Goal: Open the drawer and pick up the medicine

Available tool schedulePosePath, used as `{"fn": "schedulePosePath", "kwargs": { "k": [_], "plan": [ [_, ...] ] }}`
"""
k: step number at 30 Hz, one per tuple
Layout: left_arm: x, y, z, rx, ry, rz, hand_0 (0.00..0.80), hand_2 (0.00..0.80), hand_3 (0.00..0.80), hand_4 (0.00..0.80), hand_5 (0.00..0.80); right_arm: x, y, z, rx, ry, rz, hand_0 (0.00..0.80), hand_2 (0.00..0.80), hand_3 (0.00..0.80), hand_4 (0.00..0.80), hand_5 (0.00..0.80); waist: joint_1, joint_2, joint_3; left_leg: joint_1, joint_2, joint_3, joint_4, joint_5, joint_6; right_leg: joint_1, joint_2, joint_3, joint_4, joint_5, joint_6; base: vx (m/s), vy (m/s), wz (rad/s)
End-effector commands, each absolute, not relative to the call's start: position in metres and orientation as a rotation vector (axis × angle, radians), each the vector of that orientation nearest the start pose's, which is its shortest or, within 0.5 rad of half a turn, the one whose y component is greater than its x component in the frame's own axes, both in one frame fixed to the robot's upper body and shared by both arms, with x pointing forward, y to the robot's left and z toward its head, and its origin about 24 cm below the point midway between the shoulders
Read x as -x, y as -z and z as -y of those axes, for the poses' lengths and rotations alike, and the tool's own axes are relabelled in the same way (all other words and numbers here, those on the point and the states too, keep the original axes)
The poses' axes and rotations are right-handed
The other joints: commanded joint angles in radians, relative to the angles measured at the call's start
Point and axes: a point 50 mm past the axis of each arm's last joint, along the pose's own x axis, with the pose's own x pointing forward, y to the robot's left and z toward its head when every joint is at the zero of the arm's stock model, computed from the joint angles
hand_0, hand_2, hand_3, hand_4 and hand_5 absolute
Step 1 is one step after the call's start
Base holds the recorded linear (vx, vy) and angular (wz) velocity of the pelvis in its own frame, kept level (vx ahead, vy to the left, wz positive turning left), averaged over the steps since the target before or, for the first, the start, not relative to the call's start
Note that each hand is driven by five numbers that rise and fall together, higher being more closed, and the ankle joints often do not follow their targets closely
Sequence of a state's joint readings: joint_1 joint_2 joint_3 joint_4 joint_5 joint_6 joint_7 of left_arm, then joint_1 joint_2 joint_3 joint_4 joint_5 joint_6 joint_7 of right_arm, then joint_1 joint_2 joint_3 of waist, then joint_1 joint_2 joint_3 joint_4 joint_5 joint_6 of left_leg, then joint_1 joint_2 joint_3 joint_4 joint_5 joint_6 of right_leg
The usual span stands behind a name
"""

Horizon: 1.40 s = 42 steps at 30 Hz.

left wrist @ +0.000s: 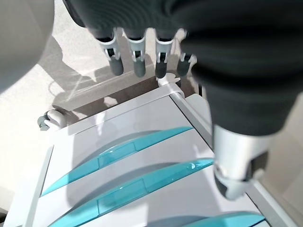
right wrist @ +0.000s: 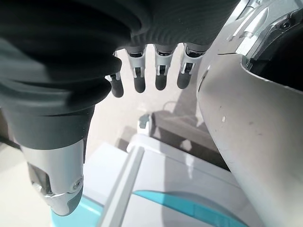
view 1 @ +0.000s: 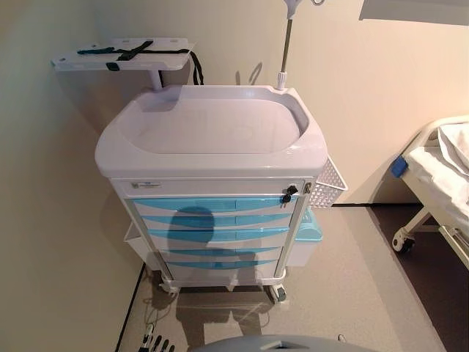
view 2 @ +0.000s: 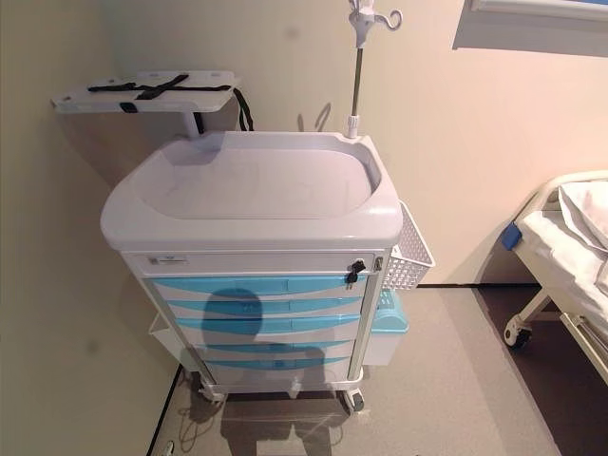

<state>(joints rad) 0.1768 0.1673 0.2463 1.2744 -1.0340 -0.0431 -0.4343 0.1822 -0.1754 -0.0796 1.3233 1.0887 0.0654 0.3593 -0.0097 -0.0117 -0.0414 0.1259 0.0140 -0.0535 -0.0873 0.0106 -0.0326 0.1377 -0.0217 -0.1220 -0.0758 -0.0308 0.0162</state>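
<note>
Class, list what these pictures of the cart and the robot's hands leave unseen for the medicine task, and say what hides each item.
1. The medicine: in no view; every drawer of the cart is closed.
2. Basket contents: eye views, mesh wall hides them.
3. The bed: cut off by the eye views' right edge.
4. Left hand and right hand: cut off by the left eye view's bottom edge, open and holding nothing.

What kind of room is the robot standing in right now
Most likely a hospital ward or clinic room. A wheeled medical cart with blue-handled drawers stands against the wall, an IV pole rises from its back corner, and a hospital bed on castors shows at the right.
</note>
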Motion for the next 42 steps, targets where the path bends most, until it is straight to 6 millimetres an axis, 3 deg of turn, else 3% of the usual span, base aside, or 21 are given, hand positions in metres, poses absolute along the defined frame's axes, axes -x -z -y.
{"fn": "schedulePosePath", "kwargs": {
  "k": [1,9,19,29,33,34,37,41,42],
  "plan": [
    [-0.032,0.165,-0.229,1.014,-0.691,-0.794,0.000,0.000,0.000,0.000,0.000,-0.016,0.173,0.208,-1.003,0.637,-1.066,0.000,0.000,0.000,0.000,0.000,0.013,-0.039,-0.012,-0.011,-0.057,-0.005,0.000,-0.044,0.033,-0.056,-0.023,0.005,-0.008,0.069,0.078,0.000,0.000,0.00],
    [-0.038,0.165,-0.228,1.016,-0.669,-0.777,0.000,0.000,0.000,0.000,0.000,-0.016,0.173,0.208,-0.997,0.632,-1.069,0.000,0.000,0.000,0.000,0.000,0.010,-0.039,-0.009,-0.006,-0.059,-0.009,0.000,-0.047,0.037,-0.057,-0.025,0.004,0.000,0.067,0.078,0.000,0.000,0.00],
    [-0.081,0.155,-0.227,1.081,-0.599,-0.614,0.000,0.000,0.000,0.000,0.000,-0.016,0.173,0.209,-0.998,0.612,-1.073,0.000,0.000,0.000,0.000,0.000,0.002,-0.045,0.047,-0.018,-0.070,-0.022,0.004,-0.045,0.059,-0.124,-0.042,0.011,0.116,0.033,0.072,-0.004,0.031,0.00],
    [-0.121,0.143,-0.189,1.221,-0.338,-0.536,0.000,0.000,0.000,0.000,0.000,-0.025,0.172,0.200,-1.032,0.524,-1.073,0.000,0.000,0.000,0.000,0.000,0.003,-0.053,0.102,-0.048,-0.075,-0.014,0.000,-0.037,0.063,-0.171,-0.051,0.008,0.140,0.033,0.083,-0.023,0.025,0.00],
    [-0.138,0.135,-0.182,1.224,-0.258,-0.488,0.000,0.000,0.000,0.000,0.000,-0.038,0.171,0.199,-1.028,0.483,-1.040,0.000,0.000,0.000,0.000,0.000,0.003,-0.055,0.138,-0.064,-0.079,-0.010,0.002,-0.034,0.069,-0.208,-0.052,0.013,0.172,0.031,0.085,-0.100,0.042,-0.01],
    [-0.153,0.126,-0.178,1.220,-0.204,-0.444,0.000,0.000,0.000,0.000,0.000,-0.054,0.168,0.197,-1.029,0.436,-0.996,0.000,0.000,0.000,0.000,0.000,0.005,-0.057,0.187,-0.096,-0.086,-0.003,0.020,-0.028,0.075,-0.255,-0.055,0.024,0.211,0.030,0.084,-0.141,0.054,-0.01],
    [-0.160,0.122,-0.176,1.219,-0.179,-0.425,0.000,0.000,0.000,0.000,0.000,-0.062,0.167,0.196,-1.025,0.417,-0.976,0.000,0.000,0.000,0.000,0.000,0.007,-0.059,0.203,-0.118,-0.090,0.001,0.036,-0.030,0.077,-0.277,-0.058,0.027,0.225,0.030,0.084,-0.149,0.044,-0.04],
    [-0.206,0.086,-0.156,1.223,-0.009,-0.283,0.000,0.000,0.000,0.000,0.000,-0.104,0.156,0.193,-1.007,0.318,-0.861,0.000,0.000,0.000,0.000,0.000,0.020,-0.070,0.314,-0.300,-0.124,0.018,0.207,-0.045,0.080,-0.421,-0.087,0.040,0.313,0.037,0.077,-0.239,0.054,0.02],
    [-0.206,0.085,-0.156,1.223,-0.009,-0.283,0.000,0.000,0.000,0.000,0.000,-0.104,0.156,0.193,-1.007,0.319,-0.861,0.000,0.000,0.000,0.000,0.000,0.020,-0.070,0.312,-0.305,-0.125,0.019,0.211,-0.047,0.081,-0.425,-0.087,0.040,0.315,0.037,0.077,-0.196,0.022,0.07]
  ]
}}
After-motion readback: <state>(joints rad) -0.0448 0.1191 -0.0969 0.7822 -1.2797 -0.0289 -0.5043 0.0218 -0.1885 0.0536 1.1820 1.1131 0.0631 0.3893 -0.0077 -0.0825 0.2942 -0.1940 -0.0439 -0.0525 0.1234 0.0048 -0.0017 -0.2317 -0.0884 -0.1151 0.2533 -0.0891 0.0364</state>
